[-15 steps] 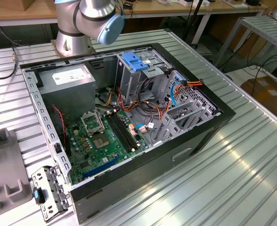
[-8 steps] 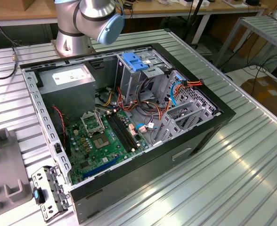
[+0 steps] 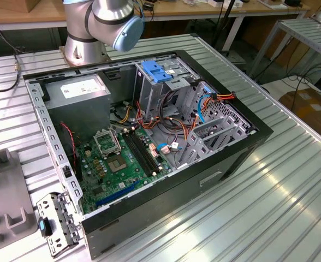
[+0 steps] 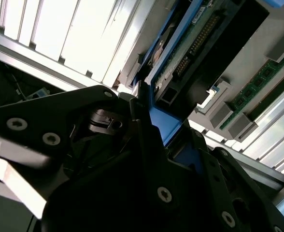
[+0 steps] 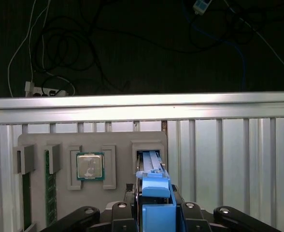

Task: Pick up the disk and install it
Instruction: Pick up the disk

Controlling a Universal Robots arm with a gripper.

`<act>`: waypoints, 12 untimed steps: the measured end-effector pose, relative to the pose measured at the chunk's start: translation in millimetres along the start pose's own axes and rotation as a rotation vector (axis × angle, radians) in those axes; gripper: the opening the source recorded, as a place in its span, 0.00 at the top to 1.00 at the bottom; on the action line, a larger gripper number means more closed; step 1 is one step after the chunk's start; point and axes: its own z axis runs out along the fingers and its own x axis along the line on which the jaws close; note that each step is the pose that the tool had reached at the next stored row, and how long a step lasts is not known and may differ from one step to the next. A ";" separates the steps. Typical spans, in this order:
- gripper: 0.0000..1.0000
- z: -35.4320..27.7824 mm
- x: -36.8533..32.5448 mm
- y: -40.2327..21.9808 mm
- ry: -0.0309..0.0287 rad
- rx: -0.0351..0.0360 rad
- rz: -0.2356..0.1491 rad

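Note:
The disk point(image 5: 154, 186) stands on edge, with blue rails along its sides, and its far end sits over a slot in the grey fixture plate point(image 5: 118, 140). My gripper point(image 5: 154, 209) is shut on it, one black finger on each side of the blue rail. In the second wrist view the disk point(image 4: 192, 41) shows its green circuit board and blue rail, clamped in the gripper point(image 4: 154, 130). In the exterior view the open computer case point(image 3: 242, 150) lies on the ribbed table, and its drive bay carries a blue latch plate point(image 3: 159, 73).
The fixture plate also holds a processor chip point(image 5: 90, 166) and memory sticks point(image 5: 49, 191). Inside the case are a grey power-supply box point(image 3: 77, 93), a green motherboard point(image 3: 122, 164) and bundled cables point(image 3: 204, 106). A metal bracket point(image 3: 55, 224) lies by the case's front corner.

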 end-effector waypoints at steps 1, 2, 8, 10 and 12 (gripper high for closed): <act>0.63 0.0 0.0 0.0 0.0000 0.0000 0.000; 0.63 0.0 0.0 0.0 0.0000 0.0000 0.000; 0.63 -10.6 0.0 -0.2 0.0007 0.0001 0.000; 0.63 -17.6 -0.1 -0.3 0.0007 0.0001 0.000; 0.63 -25.6 -0.1 -0.4 0.0007 -0.0001 0.000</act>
